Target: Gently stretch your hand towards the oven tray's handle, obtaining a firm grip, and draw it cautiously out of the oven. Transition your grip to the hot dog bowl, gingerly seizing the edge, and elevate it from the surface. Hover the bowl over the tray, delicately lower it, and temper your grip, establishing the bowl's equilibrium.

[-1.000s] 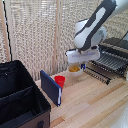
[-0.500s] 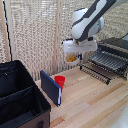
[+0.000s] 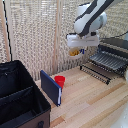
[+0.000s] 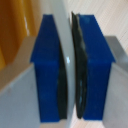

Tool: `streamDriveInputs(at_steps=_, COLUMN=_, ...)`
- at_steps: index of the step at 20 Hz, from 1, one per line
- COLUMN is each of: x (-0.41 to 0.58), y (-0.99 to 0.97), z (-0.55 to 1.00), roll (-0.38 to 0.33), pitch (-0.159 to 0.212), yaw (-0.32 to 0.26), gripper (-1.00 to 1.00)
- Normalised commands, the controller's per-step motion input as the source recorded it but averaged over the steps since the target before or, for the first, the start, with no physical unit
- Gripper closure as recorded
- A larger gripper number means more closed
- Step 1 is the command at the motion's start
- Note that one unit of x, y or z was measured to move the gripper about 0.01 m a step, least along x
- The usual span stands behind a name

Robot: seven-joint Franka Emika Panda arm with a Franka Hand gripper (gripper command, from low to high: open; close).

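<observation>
No lettering readable anywhere. Your tool (image 3: 76,48) is clamped on the hot dog bowl's (image 3: 74,51) rim, holding it in the air, upper centre of the exterior view, left of the pulled-out oven tray (image 3: 106,62) above the worktop (image 3: 95,100).

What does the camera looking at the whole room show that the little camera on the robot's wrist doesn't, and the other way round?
Only the exterior view shows the setting: the arm lifted above the wooden table, the oven tray drawn out of the oven, a small red cup beside a dark blue flat board, and a large black open case.

Only the wrist view shows the grip close up: blue fingers with dark pads pressed on a thin pale rim.

Both share the gripper and the hot dog bowl that it holds.
</observation>
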Motion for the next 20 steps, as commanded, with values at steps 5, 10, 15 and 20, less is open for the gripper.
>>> streamDriveInputs(at_steps=5, x=0.031, y=-0.8, z=0.41, roll=0.046, pitch=0.0, yaw=-0.102, gripper=1.0)
streamDriveInputs(at_steps=10, x=0.0, y=-0.62, z=0.19, roll=0.002, pitch=-0.018, yaw=-0.205, gripper=1.0)
streamDriveInputs(at_steps=15, x=0.0, y=-0.44, z=0.07, roll=0.0, pitch=-0.043, yaw=-0.279, gripper=1.0)
streamDriveInputs(at_steps=20, x=0.0, y=-0.52, z=0.09, roll=0.0, pitch=-0.031, yaw=-0.25, gripper=1.0)
